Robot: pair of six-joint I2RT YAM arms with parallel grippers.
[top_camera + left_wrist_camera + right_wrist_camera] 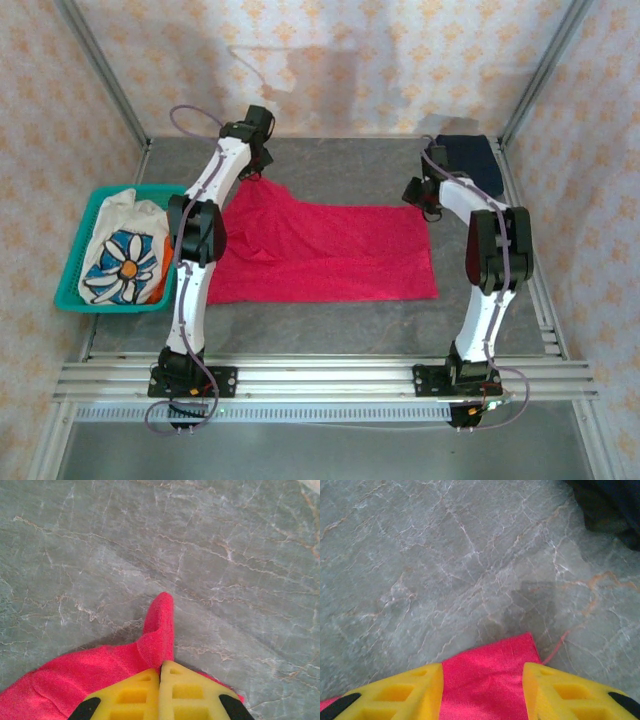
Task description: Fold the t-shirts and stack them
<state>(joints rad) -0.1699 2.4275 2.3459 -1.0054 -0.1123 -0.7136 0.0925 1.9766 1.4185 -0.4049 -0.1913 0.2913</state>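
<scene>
Red shirt (pixel 330 250) flat, centre of counter (pixel 330 322). Left end effector (pixel 160 666) clamped on its far left corner; right end effector (pixel 482 675) half-open astride far right corner. Risk: shallow bite, cloth slips, fold skews.

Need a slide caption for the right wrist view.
Right end effector open astride a corner of the red shirt on the grey table, navy shirt beyond.

Entry: I can read no text, label, brand, number or sign in any of my views. The only marking is the print on the white t-shirt (pixel 125 262) lying in the teal basket (pixel 72 275), a blue-and-orange flower with no lettering
</scene>
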